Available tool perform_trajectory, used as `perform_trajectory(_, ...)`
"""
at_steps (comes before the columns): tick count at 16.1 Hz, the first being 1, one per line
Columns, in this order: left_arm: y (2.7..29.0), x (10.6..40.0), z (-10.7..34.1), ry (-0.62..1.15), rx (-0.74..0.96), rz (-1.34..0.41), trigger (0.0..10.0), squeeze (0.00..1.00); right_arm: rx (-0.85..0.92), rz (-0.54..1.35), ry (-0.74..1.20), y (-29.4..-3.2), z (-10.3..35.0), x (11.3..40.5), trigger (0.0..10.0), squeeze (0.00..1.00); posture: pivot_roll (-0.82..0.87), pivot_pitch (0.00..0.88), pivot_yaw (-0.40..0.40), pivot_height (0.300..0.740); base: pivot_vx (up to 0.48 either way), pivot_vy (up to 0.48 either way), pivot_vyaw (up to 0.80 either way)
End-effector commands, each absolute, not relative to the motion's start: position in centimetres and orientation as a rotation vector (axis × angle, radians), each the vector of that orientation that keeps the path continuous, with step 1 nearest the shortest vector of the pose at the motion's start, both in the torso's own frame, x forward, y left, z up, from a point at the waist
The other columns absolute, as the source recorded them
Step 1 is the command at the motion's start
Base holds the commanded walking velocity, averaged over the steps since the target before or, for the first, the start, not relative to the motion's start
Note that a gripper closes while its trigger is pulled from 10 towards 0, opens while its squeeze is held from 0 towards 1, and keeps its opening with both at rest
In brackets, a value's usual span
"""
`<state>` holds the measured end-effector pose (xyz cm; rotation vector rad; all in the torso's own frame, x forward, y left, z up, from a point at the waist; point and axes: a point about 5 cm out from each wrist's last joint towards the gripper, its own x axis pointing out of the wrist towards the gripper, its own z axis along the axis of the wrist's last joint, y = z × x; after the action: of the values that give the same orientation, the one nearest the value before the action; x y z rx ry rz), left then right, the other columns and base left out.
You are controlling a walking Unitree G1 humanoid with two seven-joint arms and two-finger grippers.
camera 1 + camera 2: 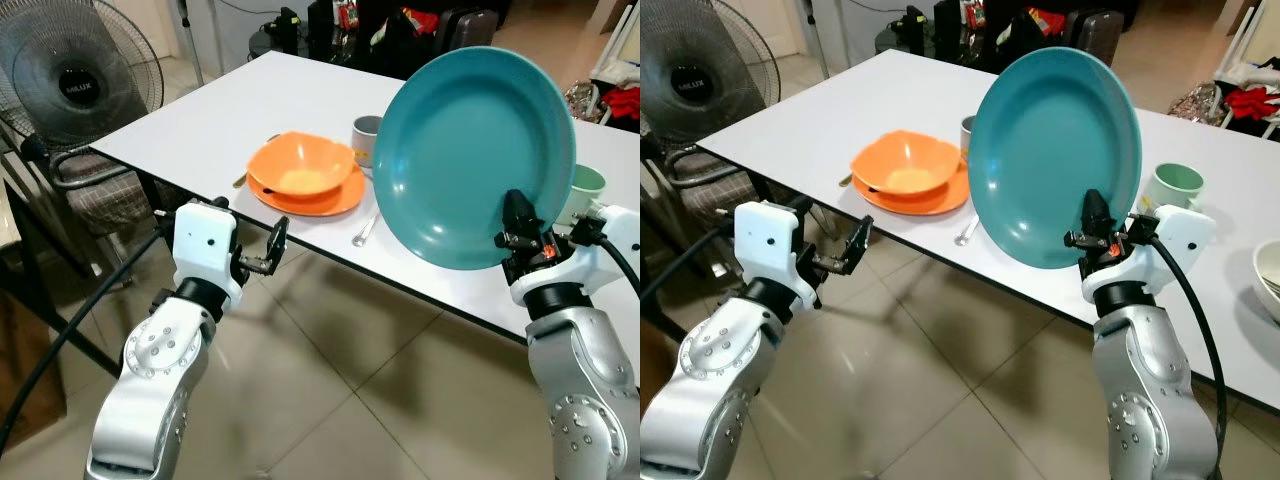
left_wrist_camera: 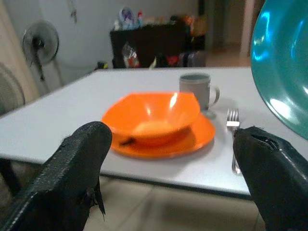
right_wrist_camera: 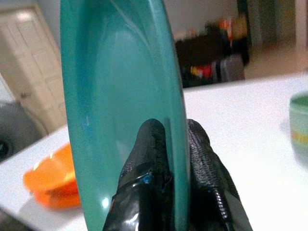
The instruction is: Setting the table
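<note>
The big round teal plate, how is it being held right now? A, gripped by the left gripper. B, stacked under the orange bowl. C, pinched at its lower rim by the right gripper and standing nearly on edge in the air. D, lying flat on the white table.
C: the right gripper has its two black fingers shut on the lower rim of the big round teal plate, which stands tilted up above the table edge.
</note>
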<state>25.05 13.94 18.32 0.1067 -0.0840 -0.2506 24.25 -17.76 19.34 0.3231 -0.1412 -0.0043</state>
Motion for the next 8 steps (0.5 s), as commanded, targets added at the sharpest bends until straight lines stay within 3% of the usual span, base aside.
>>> perform_trajectory(1,14.3,25.2,18.0,-0.060,0.110,-0.245,10.0,0.00,0.343,0.016,-0.136,-17.4,19.5,24.2,10.0,0.00,-0.05,0.041,0.023,0.740,0.000,0.480,-0.80)
perform_trajectory(8,14.5,25.5,18.2,-0.070,0.180,-0.241,10.0,0.00,0.375,-0.019,-0.064,-17.5,18.3,24.0,10.0,0.00,-0.04,0.022,0.031,0.740,0.000,0.452,-0.80)
